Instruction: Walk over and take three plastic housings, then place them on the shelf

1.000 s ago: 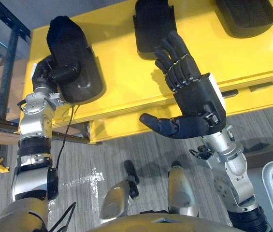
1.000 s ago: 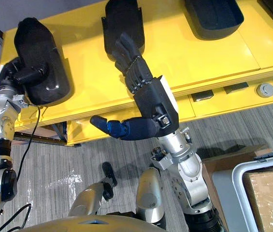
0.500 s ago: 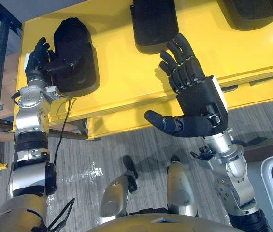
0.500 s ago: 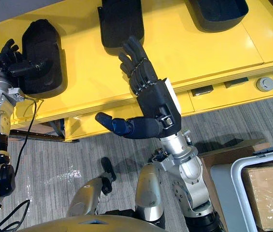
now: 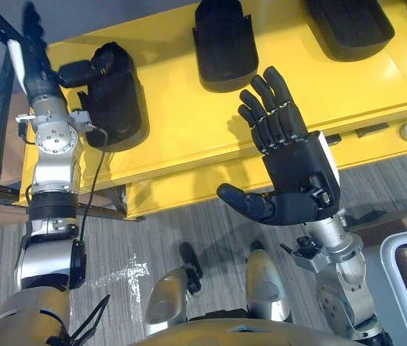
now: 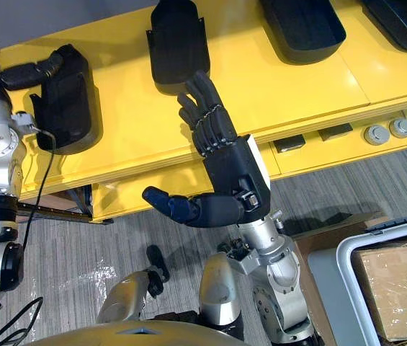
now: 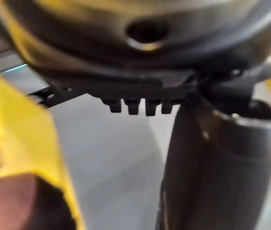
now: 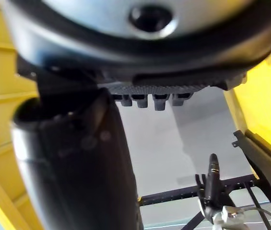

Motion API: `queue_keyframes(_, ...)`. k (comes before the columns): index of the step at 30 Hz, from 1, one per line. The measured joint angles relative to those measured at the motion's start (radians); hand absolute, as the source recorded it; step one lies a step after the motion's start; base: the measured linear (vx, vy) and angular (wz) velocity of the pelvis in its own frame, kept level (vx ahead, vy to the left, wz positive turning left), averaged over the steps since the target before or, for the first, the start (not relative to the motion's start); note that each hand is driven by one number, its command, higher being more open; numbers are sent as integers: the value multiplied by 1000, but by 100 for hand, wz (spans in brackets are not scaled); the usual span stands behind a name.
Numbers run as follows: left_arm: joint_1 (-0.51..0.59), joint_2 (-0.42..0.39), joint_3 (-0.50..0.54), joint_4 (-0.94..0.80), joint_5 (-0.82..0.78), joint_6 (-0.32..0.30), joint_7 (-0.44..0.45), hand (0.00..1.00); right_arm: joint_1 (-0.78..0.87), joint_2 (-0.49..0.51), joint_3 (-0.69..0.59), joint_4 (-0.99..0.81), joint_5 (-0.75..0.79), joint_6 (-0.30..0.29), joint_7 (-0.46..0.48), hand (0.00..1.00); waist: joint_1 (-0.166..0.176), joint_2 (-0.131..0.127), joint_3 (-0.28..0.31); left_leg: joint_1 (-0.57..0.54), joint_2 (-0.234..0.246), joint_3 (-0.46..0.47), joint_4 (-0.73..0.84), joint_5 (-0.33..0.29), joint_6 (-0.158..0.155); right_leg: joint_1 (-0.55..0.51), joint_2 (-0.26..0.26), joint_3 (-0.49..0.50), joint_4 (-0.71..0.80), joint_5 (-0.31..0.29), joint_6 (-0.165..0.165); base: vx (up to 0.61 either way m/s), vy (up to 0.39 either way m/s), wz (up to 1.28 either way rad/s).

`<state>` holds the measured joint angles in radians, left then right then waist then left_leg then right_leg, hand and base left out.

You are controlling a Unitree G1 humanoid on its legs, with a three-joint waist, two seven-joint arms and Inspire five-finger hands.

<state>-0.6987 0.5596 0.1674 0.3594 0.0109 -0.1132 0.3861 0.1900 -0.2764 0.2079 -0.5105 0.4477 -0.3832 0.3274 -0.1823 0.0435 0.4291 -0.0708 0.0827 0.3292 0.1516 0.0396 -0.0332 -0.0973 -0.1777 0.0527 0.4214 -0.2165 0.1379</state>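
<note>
Several black plastic housings lie on the yellow table (image 5: 189,122). The left housing (image 5: 113,94) lies flat near the table's left end, the middle housing (image 5: 222,43) lies further back, and a third housing (image 5: 351,25) is at the right. My left hand (image 5: 37,79) is beside the left housing with its fingers straight up and its thumb (image 5: 81,71) raised above the housing's far end. Over the table's front edge my right hand (image 5: 300,162) is raised with its palm facing left, open and holding nothing.
A dark metal rack (image 5: 1,108) stands left of the table. At the lower right a grey bin (image 6: 347,259) holds a cardboard box (image 6: 394,285). Round knobs (image 6: 376,133) sit on the table's front face. One more housing (image 6: 405,21) lies at the far right.
My left hand has risen and turned, its fingers coming from behind the left housing to point straight up. That housing now lies flat on the table. The right hand barely moved.
</note>
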Motion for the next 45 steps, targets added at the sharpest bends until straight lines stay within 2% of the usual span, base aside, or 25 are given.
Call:
queue_keyframes(3,6,3,0,-51,117,2,106,100,1,1,2,58,-12,0,11,100,1,-7,-39,32,-2,-20,-18,2,-1,49,1,-23,-30,1,-1,41,-11,13)
queue_keyframes(5,44,31,2,-99,165,0,189,100,3,1,3,95,-14,1,10,100,0,-7,-90,53,-5,-34,-37,4,-4,83,2,-39,-60,2,-3,63,-6,14)
queue_keyframes(8,91,55,12,-162,160,-24,218,100,12,5,0,121,-31,1,-5,100,5,-6,-142,73,-8,-55,-59,9,-9,116,5,-59,-92,3,-4,70,-11,16)
queue_keyframes(10,150,54,22,-236,122,-59,184,100,13,7,0,137,-52,3,-12,100,11,-7,-168,87,-16,-70,-72,12,-10,142,5,-74,-112,4,-6,47,-5,19)
queue_keyframes(12,295,17,43,-410,21,-131,51,100,12,15,-4,161,-93,6,-12,100,17,-5,-196,100,-22,-94,-96,21,-11,166,3,-98,-138,7,-9,27,-7,27)
queue_keyframes(14,373,-28,47,-500,-24,-151,-17,100,12,22,-4,170,-116,8,-13,100,23,-5,-203,108,-25,-103,-109,29,-12,177,4,-108,-151,9,-9,23,-11,16)
queue_keyframes(18,688,-265,33,-739,-156,-197,-300,100,9,56,-54,190,-169,14,-5,100,50,-1,-223,118,-30,-134,-144,48,-12,214,8,-145,-199,28,-14,18,-13,22)
queue_keyframes(21,844,-363,23,-798,-231,-199,-447,100,11,77,-113,190,-196,19,-6,100,73,-1,-232,118,-33,-149,-173,67,-10,224,10,-162,-225,40,-13,-11,-1,18)
queue_keyframes(23,910,-400,-2,-812,-299,-198,-532,100,12,81,-132,192,-228,20,-19,100,88,0,-242,118,-35,-161,-194,78,-8,231,13,-176,-248,52,-15,-13,8,17)
queue_keyframes(26,980,-428,-42,-830,-339,-176,-658,100,13,83,-138,192,-245,21,-40,100,104,-5,-247,118,-38,-175,-225,99,-7,238,15,-192,-269,62,-15,-21,16,22)
queue_keyframes(28,1022,-429,-66,-834,-362,-140,-740,100,15,92,-130,192,-245,22,-50,100,112,-8,-247,116,-39,-180,-235,109,-5,237,16,-202,-269,64,-17,-33,15,13)
queue_keyframes(32,1088,-429,-84,-834,-369,-103,-819,100,48,94,-130,192,-232,24,-73,100,122,-10,-248,105,-37,-185,-237,114,-6,236,20,-210,-286,71,-22,-20,4,4)
queue_keyframes(36,1123,-423,-83,-834,-402,-92,-915,100,87,93,-140,193,-222,28,-75,100,123,-12,-248,77,-35,-186,-237,123,-3,213,23,-211,-294,87,-20,-14,2,4)
queue_keyframes(40,1143,-407,-82,-826,-402,-77,-931,100,103,93,-141,193,-182,28,-69,100,123,-15,-249,77,-35,-183,-238,123,-3,213,22,-208,-299,91,-18,3,6,-2)
queue_keyframes(43,1160,-401,-74,-823,-428,-78,-906,100,108,86,-140,194,-123,43,10,100,124,-15,-249,77,-34,-184,-240,122,-3,213,23,-209,-300,90,-18,0,0,0)
queue_keyframes(45,1169,-402,-69,-822,-481,-85,-881,100,107,68,-133,204,-98,62,101,100,127,-16,-249,77,-35,-190,-240,123,-3,214,23,-212,-301,90,-18,-1,-1,3)
